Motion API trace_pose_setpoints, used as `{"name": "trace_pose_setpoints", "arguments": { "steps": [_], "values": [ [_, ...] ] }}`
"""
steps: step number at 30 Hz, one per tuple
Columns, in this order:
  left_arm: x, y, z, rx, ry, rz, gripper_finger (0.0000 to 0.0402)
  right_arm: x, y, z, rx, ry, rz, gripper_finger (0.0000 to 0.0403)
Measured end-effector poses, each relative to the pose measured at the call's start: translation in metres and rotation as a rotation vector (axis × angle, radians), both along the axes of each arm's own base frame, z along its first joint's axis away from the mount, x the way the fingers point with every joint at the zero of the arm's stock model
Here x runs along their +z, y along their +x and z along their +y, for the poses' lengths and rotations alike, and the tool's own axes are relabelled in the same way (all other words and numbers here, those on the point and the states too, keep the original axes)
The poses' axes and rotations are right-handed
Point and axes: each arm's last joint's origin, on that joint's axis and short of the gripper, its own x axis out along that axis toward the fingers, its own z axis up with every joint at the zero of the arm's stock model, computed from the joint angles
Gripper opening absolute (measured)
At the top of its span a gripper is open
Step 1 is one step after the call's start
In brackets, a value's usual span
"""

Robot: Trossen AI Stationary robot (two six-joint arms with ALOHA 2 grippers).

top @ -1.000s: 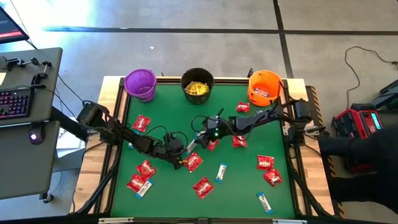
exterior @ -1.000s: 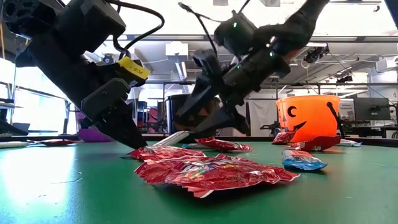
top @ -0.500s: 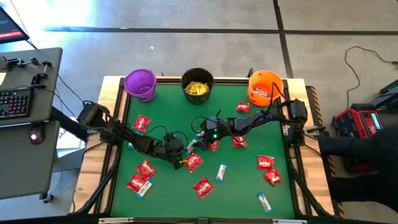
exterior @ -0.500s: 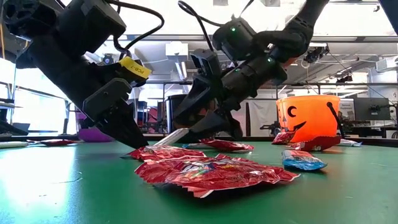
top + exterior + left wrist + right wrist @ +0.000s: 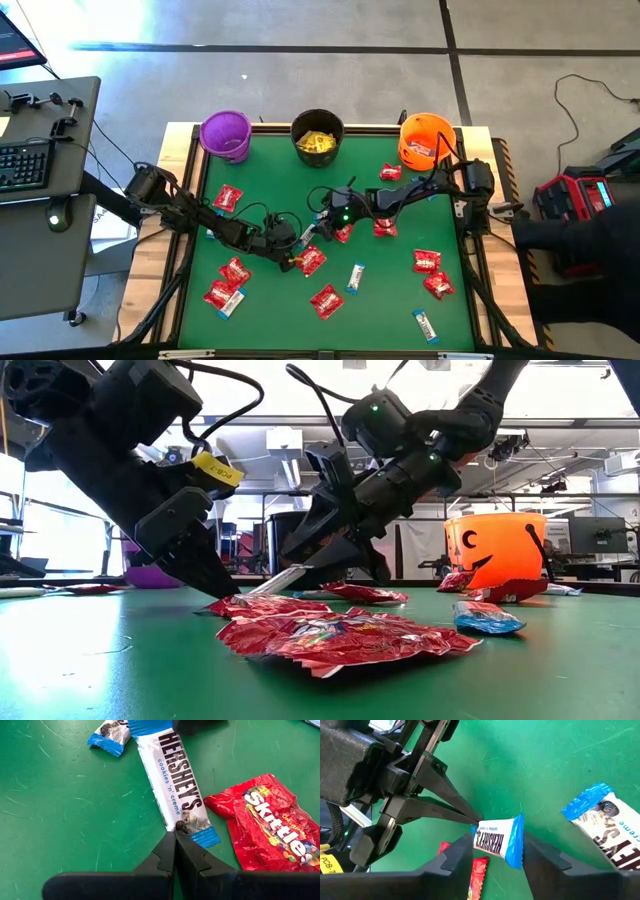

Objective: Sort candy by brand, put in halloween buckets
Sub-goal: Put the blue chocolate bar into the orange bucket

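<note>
High view: the white-and-blue bar (image 5: 308,233) lies mid-table between both grippers. The left gripper (image 5: 297,250) is fully closed, its fingertips pinching the bar's near-left end. The right gripper (image 5: 317,227) straddles the far-right end, jaws part open around it; contact cannot be confirmed. A red packet (image 5: 312,261) lies just near of the bar. Purple bucket (image 5: 226,135), black bucket (image 5: 318,136) and orange bucket (image 5: 426,141) stand along the far edge.

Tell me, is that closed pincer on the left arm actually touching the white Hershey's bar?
Touching. In the left wrist view the shut left gripper has its tips against the end of the Hershey's bar, with no green showing between them.
</note>
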Motion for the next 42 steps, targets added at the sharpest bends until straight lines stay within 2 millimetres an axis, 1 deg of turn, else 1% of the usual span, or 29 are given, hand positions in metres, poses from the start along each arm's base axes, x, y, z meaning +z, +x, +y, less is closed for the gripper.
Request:
{"name": "trace_pose_setpoints", "arguments": {
  "steps": [6,8,10,16,18,20,25,33,39,42],
  "values": [
    [0.001,0.002,-0.001,-0.001,0.004,-0.025,0.0000,0.000,0.000,0.000,-0.004,0.003,-0.003,0.0090],
    [0.002,0.003,-0.001,-0.012,0.013,-0.035,0.0000,0.000,0.000,0.000,-0.007,0.017,-0.001,0.0086],
    [0.003,0.004,-0.001,-0.018,0.024,-0.043,0.0000,0.000,0.000,0.000,-0.007,0.021,0.001,0.0096],
    [0.003,0.004,-0.001,-0.017,0.030,-0.046,0.0000,0.000,0.000,0.000,-0.024,0.038,0.009,0.0162],
    [0.003,0.004,0.000,-0.014,0.033,-0.047,0.0000,0.000,0.000,0.000,-0.024,0.038,0.004,0.0171],
    [0.003,0.004,0.000,-0.009,0.036,-0.052,0.0000,0.001,0.001,0.000,-0.023,0.038,-0.003,0.0170],
    [0.005,0.008,0.006,0.008,0.033,-0.079,0.0000,0.001,0.001,0.000,-0.024,0.047,-0.003,0.0142],
    [0.006,0.012,0.015,0.029,0.049,-0.093,0.0000,0.001,0.001,0.000,-0.030,0.046,-0.002,0.0082],
    [0.007,0.013,0.015,-0.006,0.070,-0.096,0.0000,0.001,0.001,-0.002,-0.077,0.010,-0.003,0.0031],
    [0.007,0.014,0.014,-0.013,0.071,-0.098,0.0000,0.001,0.001,-0.002,-0.074,0.003,-0.004,0.0020]
  ]
}}
